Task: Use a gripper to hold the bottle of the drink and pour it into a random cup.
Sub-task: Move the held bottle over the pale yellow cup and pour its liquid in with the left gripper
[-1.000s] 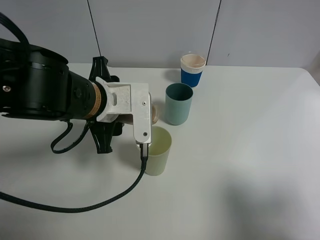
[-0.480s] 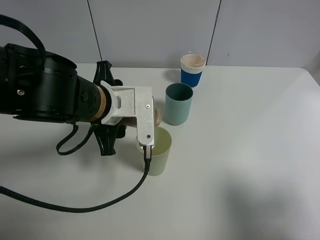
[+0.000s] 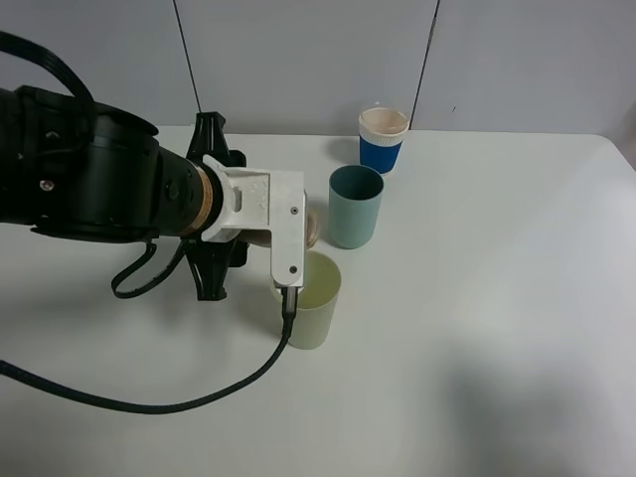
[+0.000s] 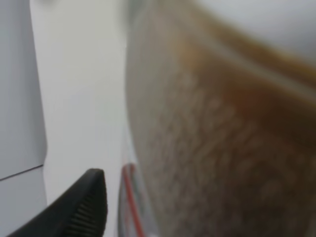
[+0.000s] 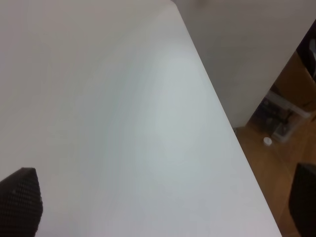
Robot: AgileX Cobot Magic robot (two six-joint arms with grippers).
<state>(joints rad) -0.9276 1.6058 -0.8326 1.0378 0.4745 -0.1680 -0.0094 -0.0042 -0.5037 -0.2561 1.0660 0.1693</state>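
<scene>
Three tumblers stood toward the far edge of the white table [image 3: 517, 298]: a blue cup with a cream rim [image 3: 383, 141] nearest the wall [image 3: 298, 60], a darker teal plastic tumbler [image 3: 355, 207] just before it, and the pale yellow-green tapered plastic cup [image 3: 314, 298] nearest us; to their right we saw broad open tabletop out to the right edge, beyond which the right wrist view showed wooden floor [image 5: 269, 143]; the white blocky left gripper [image 3: 283, 229] hung over the pale cup's rim, clenched on the small clear plastic bottle [image 4: 212, 148] with the brown drink [image 4: 247, 94] inside; the right gripper [image 5: 162, 205] stood released, fingertips wide apart above bare table; since a second before, the thick black arm [image 3: 89, 179] had pushed slightly rightward, while all three cups had kept their places.
</scene>
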